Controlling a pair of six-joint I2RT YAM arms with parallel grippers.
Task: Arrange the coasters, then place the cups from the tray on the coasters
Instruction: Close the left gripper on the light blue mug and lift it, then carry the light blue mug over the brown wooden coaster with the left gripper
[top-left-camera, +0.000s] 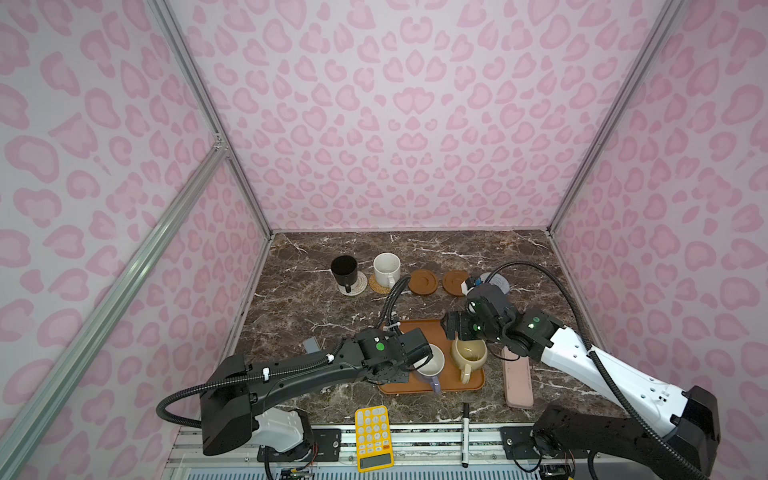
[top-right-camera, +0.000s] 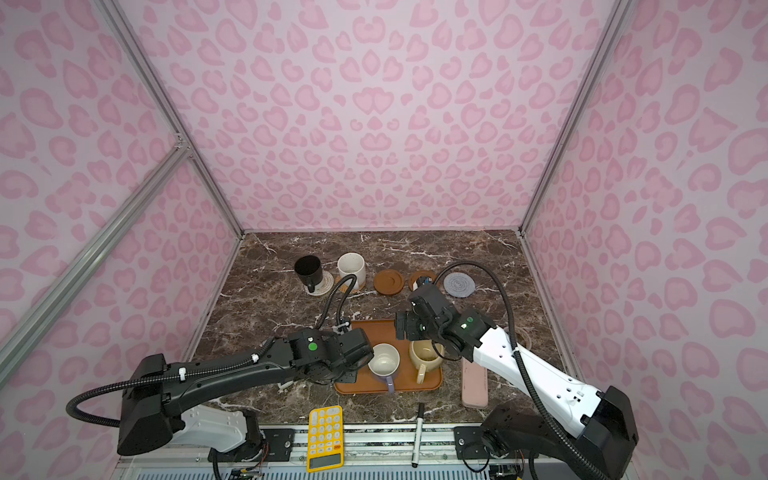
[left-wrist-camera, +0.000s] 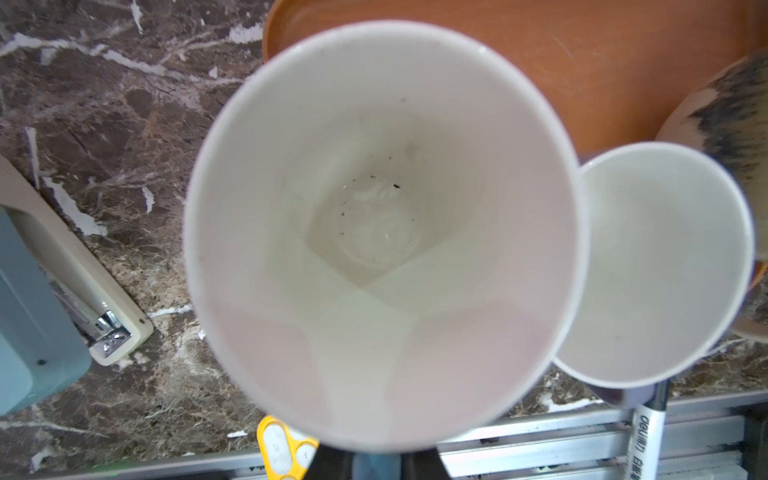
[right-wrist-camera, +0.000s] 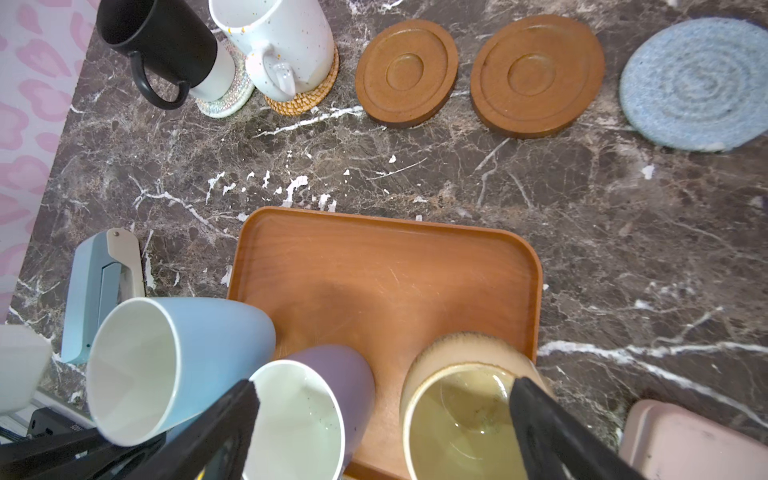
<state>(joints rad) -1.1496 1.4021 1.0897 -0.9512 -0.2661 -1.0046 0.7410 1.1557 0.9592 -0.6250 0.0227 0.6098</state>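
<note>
clamping the light blue mug (right-wrist-camera: 216, 332), the left gripper (left-wrist-camera: 376, 463) holds it at the left edge of the tray (right-wrist-camera: 374, 270). beside it the lavender mug (right-wrist-camera: 332, 365) and beige mug (right-wrist-camera: 457, 415) stand on the tray, the right gripper (right-wrist-camera: 384, 388) spread wide above them, gripping nothing. farther back, the black mug (right-wrist-camera: 166, 41) sits on the whitish woven coaster (right-wrist-camera: 228, 99), the speckled white mug (right-wrist-camera: 282, 37) on the rattan coaster (right-wrist-camera: 307, 99), then two wooden coasters (right-wrist-camera: 407, 70) (right-wrist-camera: 536, 75) and the grey-blue coaster (right-wrist-camera: 698, 83).

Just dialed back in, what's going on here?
The left gripper is shut on the light blue mug at the edge of the tray. The open right gripper hangs over the lavender mug and beige mug on it. The black mug and speckled mug sit on coasters; both wooden coasters and the grey-blue coaster are bare.
</note>
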